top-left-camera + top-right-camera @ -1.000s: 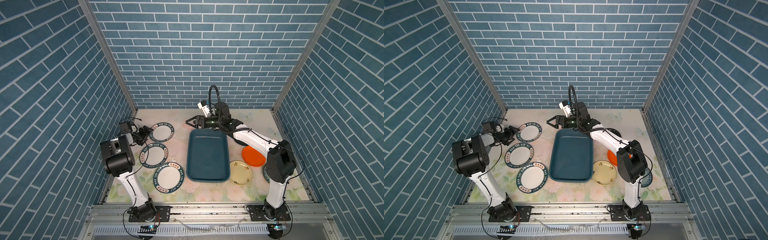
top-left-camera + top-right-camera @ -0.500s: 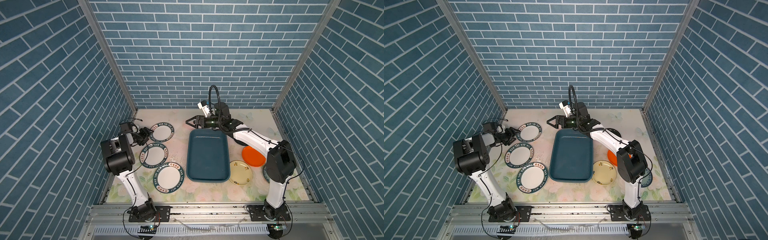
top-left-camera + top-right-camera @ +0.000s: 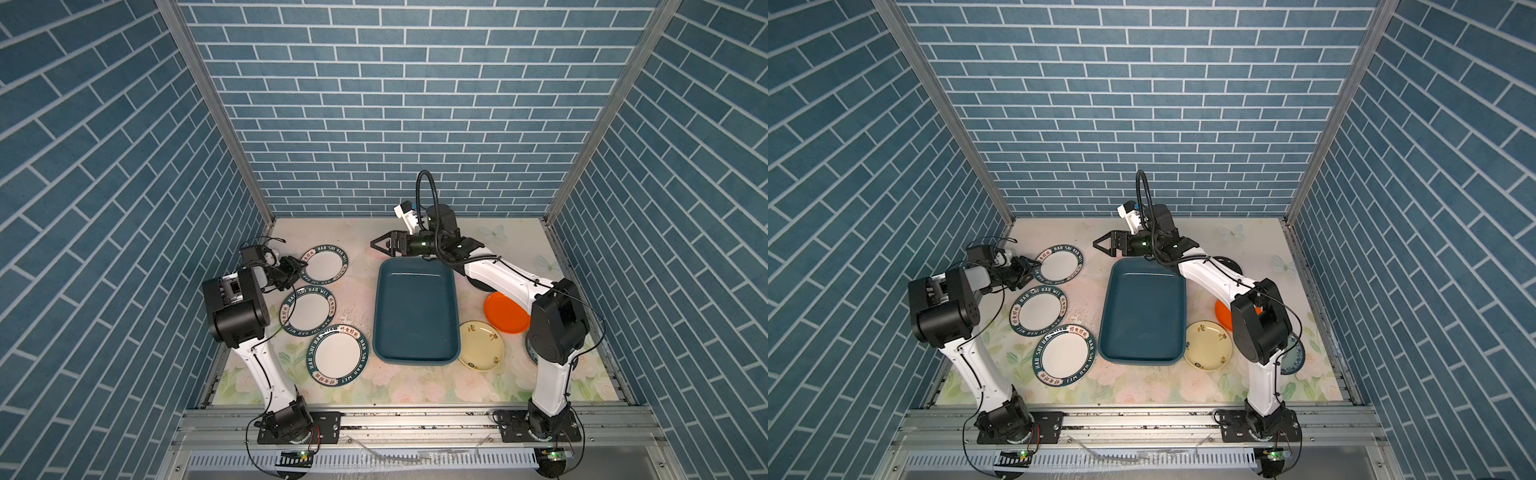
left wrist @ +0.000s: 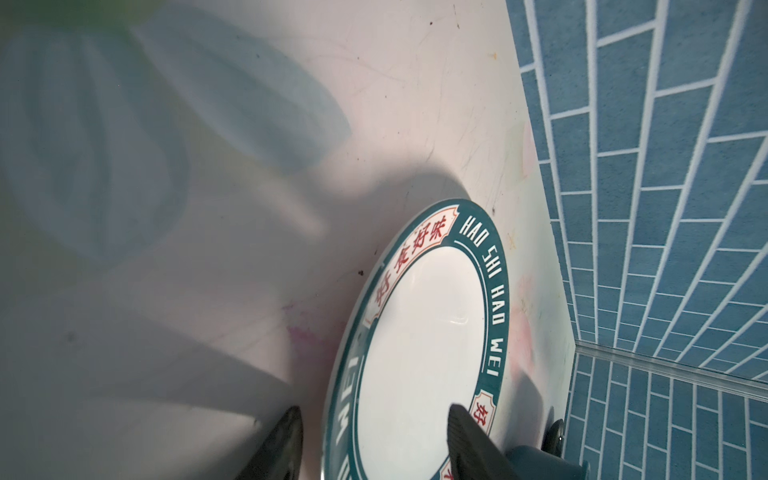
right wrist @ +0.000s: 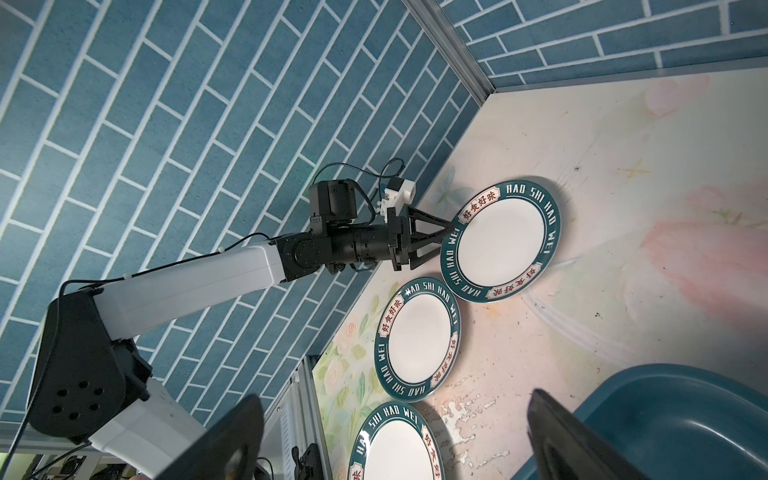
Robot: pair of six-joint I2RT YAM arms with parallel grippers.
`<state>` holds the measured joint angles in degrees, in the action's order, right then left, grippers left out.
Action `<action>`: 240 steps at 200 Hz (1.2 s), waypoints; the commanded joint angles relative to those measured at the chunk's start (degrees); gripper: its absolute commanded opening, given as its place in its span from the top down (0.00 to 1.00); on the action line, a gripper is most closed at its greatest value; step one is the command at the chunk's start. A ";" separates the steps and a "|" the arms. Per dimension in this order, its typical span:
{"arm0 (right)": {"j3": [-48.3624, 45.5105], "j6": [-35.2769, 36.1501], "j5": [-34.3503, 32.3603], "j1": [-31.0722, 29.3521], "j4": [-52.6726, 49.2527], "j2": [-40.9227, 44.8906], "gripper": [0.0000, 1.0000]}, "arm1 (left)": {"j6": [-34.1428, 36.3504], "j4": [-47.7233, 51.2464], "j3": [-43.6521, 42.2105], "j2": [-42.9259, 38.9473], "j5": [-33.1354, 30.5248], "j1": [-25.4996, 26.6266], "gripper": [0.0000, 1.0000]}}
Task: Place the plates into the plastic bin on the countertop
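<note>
I record left gripper (image 3: 301, 266) parted astride the far plate's (image 3: 326, 266) 9 o'clock rim, right gripper (image 3: 380, 248) spread empty off the bin's (image 3: 415, 316) 11 o'clock corner.

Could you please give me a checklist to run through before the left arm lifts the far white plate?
1. Left gripper straddles the rim of the far round white plate with dark-green lettered rim: ok.
2. Grip closed on that rim: not ok; the jaws stand well apart.
3. Middle lettered plate clear of it: cannot tell; the rims lie very close.
4. Shallow dark teal rectangular plastic bin empty: ok.
5. Right gripper clear of the drop path: cannot tell; it hangs open by the bin's far end.
</note>
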<state>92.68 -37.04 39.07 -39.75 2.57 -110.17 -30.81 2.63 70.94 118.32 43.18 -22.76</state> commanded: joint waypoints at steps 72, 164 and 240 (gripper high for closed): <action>1.81 1.54 0.76 -0.44 -1.07 -1.32 0.02 | 1.02 3.67 1.99 4.27 -1.73 -0.06 0.63; 0.87 1.35 -0.14 -0.42 -1.20 -0.59 0.02 | 0.29 2.94 1.92 4.58 -0.47 -0.11 0.94; -0.91 2.09 -0.92 -0.42 -0.96 1.16 0.02 | -5.34 -2.25 0.14 -0.67 2.98 -0.07 0.99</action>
<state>92.92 -37.04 38.83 -39.86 1.37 -111.63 -34.28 0.69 72.79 121.03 47.16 -22.85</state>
